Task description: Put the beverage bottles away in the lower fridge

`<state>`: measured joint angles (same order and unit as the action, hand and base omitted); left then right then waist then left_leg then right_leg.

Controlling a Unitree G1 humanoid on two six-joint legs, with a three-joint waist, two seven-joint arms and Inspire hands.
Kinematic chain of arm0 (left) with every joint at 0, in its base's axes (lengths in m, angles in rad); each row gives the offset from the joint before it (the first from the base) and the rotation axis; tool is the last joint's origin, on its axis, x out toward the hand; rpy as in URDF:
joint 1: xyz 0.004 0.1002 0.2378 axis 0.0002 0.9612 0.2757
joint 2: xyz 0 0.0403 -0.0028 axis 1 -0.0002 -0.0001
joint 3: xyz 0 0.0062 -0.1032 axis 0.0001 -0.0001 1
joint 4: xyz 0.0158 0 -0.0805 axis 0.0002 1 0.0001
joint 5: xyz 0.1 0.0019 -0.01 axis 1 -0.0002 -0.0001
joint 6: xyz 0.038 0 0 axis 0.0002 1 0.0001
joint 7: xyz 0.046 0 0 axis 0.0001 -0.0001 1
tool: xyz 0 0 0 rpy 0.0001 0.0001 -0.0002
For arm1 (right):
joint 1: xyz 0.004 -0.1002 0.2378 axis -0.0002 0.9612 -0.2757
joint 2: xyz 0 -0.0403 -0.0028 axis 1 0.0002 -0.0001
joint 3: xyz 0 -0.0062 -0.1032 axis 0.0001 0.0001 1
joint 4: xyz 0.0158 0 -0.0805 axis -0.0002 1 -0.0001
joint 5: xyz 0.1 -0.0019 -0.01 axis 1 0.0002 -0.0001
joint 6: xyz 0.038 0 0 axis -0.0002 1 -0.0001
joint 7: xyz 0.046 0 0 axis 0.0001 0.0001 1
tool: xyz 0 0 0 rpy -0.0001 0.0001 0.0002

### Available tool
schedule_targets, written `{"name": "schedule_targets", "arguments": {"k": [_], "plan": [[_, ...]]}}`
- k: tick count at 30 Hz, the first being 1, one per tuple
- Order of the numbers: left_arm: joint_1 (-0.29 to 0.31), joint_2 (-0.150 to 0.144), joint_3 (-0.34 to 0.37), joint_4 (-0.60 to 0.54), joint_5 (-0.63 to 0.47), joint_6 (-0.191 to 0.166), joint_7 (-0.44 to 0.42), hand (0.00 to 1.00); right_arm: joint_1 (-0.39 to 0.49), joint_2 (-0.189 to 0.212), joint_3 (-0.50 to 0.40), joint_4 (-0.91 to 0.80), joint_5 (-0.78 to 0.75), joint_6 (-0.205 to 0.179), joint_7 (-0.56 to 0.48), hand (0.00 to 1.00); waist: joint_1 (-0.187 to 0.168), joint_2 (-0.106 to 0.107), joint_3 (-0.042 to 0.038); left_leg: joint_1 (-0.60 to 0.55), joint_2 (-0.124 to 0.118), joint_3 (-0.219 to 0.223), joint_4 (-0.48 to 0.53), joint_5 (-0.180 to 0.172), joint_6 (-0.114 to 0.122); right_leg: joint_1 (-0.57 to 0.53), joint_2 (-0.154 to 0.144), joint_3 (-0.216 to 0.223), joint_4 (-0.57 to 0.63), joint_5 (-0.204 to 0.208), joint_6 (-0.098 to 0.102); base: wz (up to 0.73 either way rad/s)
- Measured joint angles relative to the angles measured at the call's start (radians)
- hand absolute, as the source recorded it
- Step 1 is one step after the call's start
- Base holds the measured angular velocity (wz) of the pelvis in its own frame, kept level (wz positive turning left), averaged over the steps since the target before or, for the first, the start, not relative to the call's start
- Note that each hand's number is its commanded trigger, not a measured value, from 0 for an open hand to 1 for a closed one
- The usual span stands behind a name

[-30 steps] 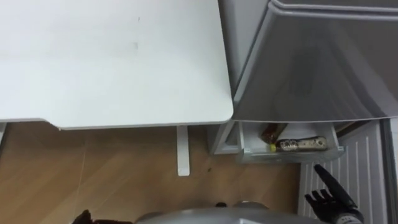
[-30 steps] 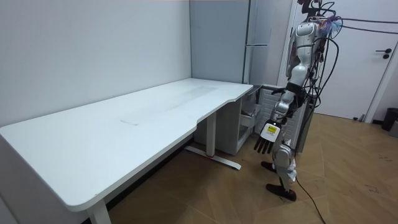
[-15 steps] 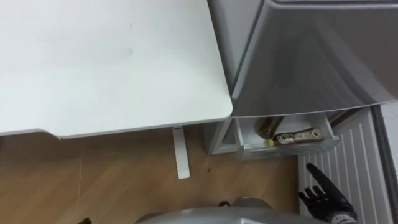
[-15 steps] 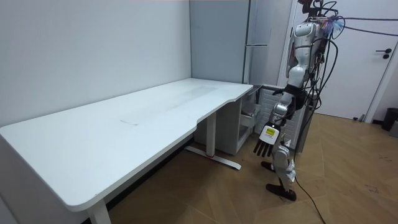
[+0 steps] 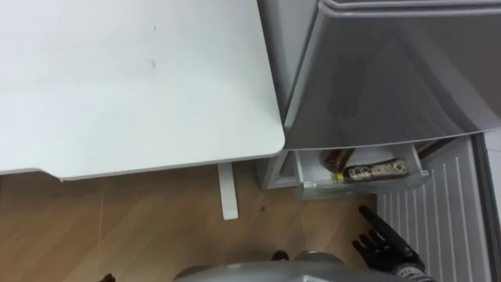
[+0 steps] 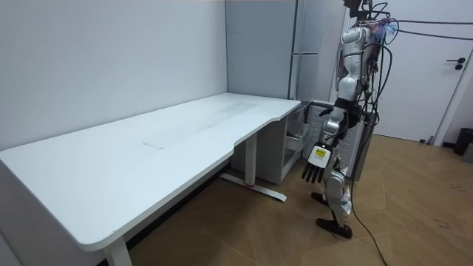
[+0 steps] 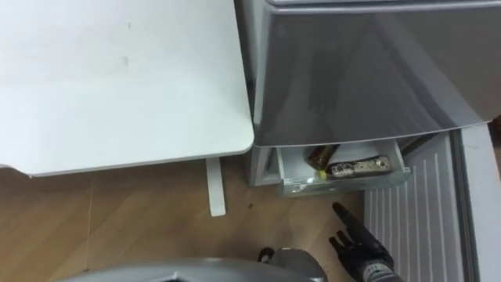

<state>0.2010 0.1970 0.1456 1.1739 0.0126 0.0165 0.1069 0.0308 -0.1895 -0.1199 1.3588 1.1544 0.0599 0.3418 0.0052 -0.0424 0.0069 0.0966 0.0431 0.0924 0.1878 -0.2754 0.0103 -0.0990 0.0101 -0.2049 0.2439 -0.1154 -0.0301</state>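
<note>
The lower fridge drawer (image 5: 364, 186) stands pulled out under the grey fridge front (image 5: 391, 78). Inside it lie a brown bottle (image 5: 338, 159) and a labelled bottle (image 5: 376, 170) on its side. My right hand (image 5: 383, 244) hovers open just in front of and below the drawer, one finger pointing at it, holding nothing. The right eye view shows the same hand (image 7: 358, 243) and drawer (image 7: 344, 182). In the room view my left hand (image 6: 316, 164) hangs open and empty at my side. I stand before the fridge (image 6: 310, 81), beside the desk's end.
A large white desk (image 5: 133, 86) takes up the left, with its leg (image 5: 227, 192) on the wooden floor (image 5: 117, 227). A white ribbed door panel (image 5: 438, 219) stands open to the right of the drawer.
My right hand has drifted left, closer to the front of the drawer. The eye view has shifted slightly. The bottles have not moved.
</note>
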Motion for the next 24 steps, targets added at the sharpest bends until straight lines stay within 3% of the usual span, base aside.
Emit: {"name": "schedule_targets", "arguments": {"k": [1, 4, 9, 16, 24], "plan": [[0.000, 0.000, 0.000, 0.000, 0.000, 0.000, 0.000, 0.00, 0.003, 0.000, 0.000, 0.000, 0.000, 0.000, 0.000, 0.00, 0.000, -0.002, 0.0024, 0.003, 0.001, 0.000, 0.000, 0.000, 0.000, 0.009, 0.002, -0.001, -0.010, 0.002, 0.002, 0.05], [0.002, -0.001, 0.007, 0.002, -0.001, -0.001, 0.001, 0.00, 0.020, 0.000, -0.002, 0.000, -0.002, 0.000, 0.000, 0.00, 0.000, -0.012, -0.0026, 0.005, 0.002, -0.001, -0.001, 0.000, 0.000, 0.021, 0.003, -0.001, -0.029, 0.007, 0.007, 0.03], [0.009, -0.004, 0.008, 0.000, 0.002, -0.001, 0.014, 0.00, 0.052, 0.009, -0.002, 0.000, -0.001, 0.000, -0.001, 0.00, 0.000, -0.012, -0.0024, 0.019, 0.001, -0.012, -0.007, 0.000, 0.000, 0.040, 0.005, 0.003, -0.040, 0.010, 0.011, 0.02], [0.008, -0.027, 0.010, -0.001, 0.049, -0.001, 0.017, 0.00, 0.110, 0.038, -0.012, 0.005, -0.002, 0.000, -0.014, 0.00, -0.002, 0.006, -0.0018, 0.025, 0.002, -0.013, -0.009, -0.001, 0.000, 0.048, 0.005, 0.002, -0.039, 0.010, 0.010, 0.03], [-0.013, -0.034, 0.003, 0.002, 0.047, 0.006, 0.017, 0.00, 0.094, 0.048, -0.012, 0.045, 0.027, 0.008, -0.053, 0.00, -0.004, 0.033, -0.0028, 0.020, -0.001, -0.015, -0.015, -0.002, 0.003, 0.034, 0.001, 0.002, -0.018, 0.010, 0.006, 0.00]]}}
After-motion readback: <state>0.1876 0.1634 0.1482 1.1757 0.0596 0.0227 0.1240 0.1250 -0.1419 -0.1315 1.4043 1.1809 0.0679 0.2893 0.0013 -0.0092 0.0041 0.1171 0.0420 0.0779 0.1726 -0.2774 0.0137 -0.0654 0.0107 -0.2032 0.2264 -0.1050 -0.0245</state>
